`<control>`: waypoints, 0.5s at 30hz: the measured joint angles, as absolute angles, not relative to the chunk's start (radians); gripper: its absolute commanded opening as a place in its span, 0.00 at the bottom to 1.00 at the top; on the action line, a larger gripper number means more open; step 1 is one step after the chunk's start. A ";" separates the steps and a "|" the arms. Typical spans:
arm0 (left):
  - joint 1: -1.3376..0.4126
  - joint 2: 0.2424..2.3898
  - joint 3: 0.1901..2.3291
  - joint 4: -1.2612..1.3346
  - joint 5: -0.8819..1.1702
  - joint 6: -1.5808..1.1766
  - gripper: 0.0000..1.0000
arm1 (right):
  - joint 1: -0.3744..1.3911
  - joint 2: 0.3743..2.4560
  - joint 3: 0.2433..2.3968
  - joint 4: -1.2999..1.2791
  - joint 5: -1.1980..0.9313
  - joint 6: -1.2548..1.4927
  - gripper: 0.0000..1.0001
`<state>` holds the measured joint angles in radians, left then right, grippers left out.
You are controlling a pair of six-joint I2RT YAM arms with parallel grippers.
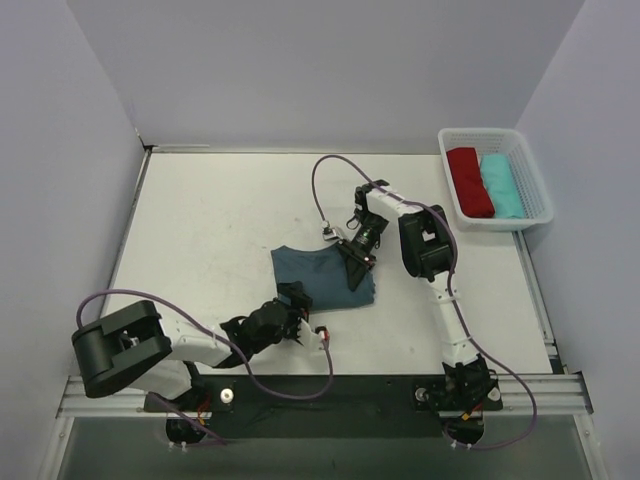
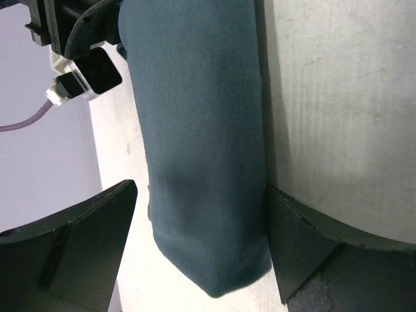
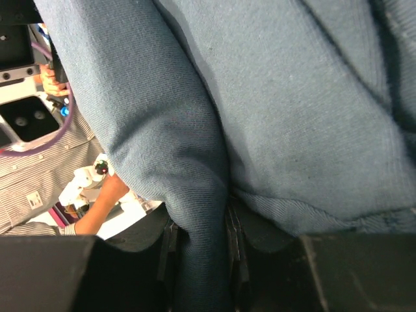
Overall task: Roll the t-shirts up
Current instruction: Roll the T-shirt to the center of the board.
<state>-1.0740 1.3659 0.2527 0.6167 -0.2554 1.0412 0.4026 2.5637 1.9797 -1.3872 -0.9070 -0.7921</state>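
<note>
A slate-blue t-shirt [image 1: 318, 275] lies folded into a small rectangle in the middle of the table. My right gripper [image 1: 357, 268] is shut on a fold of the t-shirt [image 3: 201, 195] at its right edge and lifts that cloth a little. My left gripper [image 1: 298, 305] is open at the shirt's near left corner. In the left wrist view the folded end of the shirt [image 2: 201, 162] lies between the two spread fingers [image 2: 84, 240], not pinched.
A white basket [image 1: 530, 215] at the back right holds a rolled red shirt [image 1: 469, 181] and a rolled teal shirt [image 1: 500, 186]. Grey walls stand at the left, back and right. A metal rail [image 1: 330, 395] runs along the near edge.
</note>
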 measured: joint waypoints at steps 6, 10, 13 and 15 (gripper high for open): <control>-1.081 1.557 0.255 0.854 -0.350 1.147 0.76 | 0.403 2.564 1.980 -1.387 -0.906 -0.785 0.13; -1.081 1.648 0.264 0.949 -0.389 1.174 0.58 | 0.403 2.564 1.980 -1.387 -0.906 -0.785 0.39; -1.080 1.657 0.290 0.899 -0.402 1.149 0.56 | 0.403 2.559 1.979 -1.390 -0.937 -0.760 0.71; -1.080 1.654 0.316 0.849 -0.412 1.119 0.54 | 0.398 2.522 1.961 -1.389 -0.960 -0.765 1.00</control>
<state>-1.0801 1.6543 0.3157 0.8490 -0.4122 1.1187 0.3985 2.5217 1.9614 -1.3891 -0.9604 -0.7647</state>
